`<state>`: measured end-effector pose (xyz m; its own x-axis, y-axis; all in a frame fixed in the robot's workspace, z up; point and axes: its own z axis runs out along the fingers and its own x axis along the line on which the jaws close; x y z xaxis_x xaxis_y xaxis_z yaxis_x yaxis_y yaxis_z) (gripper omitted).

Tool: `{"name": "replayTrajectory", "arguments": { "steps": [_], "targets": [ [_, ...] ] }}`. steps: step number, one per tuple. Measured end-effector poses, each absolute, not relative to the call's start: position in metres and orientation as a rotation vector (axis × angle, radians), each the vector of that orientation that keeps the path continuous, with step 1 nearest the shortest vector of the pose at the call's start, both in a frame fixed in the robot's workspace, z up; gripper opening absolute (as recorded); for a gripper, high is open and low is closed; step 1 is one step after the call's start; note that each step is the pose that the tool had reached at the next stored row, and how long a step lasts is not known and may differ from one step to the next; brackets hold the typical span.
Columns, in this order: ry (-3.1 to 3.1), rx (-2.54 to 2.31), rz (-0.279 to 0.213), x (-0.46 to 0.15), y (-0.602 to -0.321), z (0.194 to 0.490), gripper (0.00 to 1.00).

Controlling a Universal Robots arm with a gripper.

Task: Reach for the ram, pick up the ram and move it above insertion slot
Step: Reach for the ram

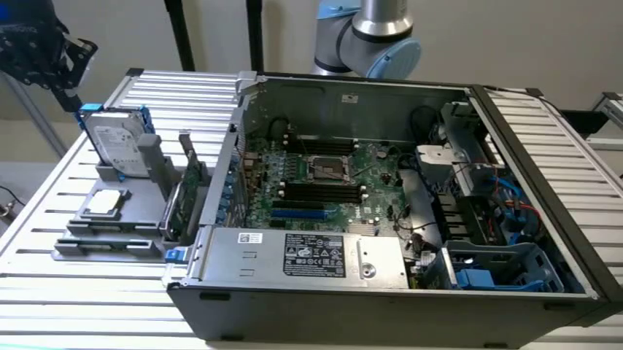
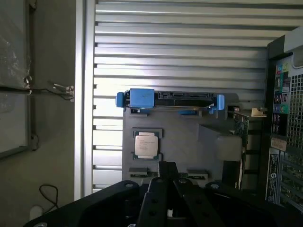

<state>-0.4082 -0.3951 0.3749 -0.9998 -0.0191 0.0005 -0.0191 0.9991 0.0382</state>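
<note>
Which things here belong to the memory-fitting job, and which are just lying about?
For the job: gripper; black memory slots.

Not needed: hard drive with blue rails; loose CPU chip; expansion card; CPU socket.

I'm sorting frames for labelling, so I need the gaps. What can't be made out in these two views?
1. Gray holder, wrist view: the end under the gripper is covered by it.
2. Dark shape, exterior view's upper left: cut off by the edge; cannot tell what it is.
3. Insertion slots, exterior view: latch positions too small to tell.
4. Silver box label, exterior view: print too small to read.
</note>
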Motion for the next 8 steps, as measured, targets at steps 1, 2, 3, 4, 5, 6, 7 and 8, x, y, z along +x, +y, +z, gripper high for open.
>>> {"name": "replayTrajectory", "arguments": {
  "steps": [1, 2, 3, 4, 5, 6, 7, 8],
  "targets": [
    [-3.140, 0.030, -0.060, -0.4082, -0.3951, 0.3749, 0.11],
    [-3.140, 0.030, -0.060, -0.4082, -0.3951, 0.3749, 0.11],
    [-3.140, 0.030, -0.060, -0.4081, -0.3952, 0.3749, 0.11],
    [-3.140, 0.030, -0.060, -0.4078, -0.3957, 0.3750, 0.11],
    [-3.140, 0.030, -0.060, -0.4074, -0.3964, 0.3749, 0.11],
    [-3.140, 0.030, -0.060, -0.4065, -0.3972, 0.3749, 0.11],
    [-3.140, 0.030, -0.060, -0.4055, -0.3985, 0.3747, 0.11],
    [-3.140, 0.030, -0.060, -0.4041, -0.4001, 0.3745, 0.11]
  ]
}}
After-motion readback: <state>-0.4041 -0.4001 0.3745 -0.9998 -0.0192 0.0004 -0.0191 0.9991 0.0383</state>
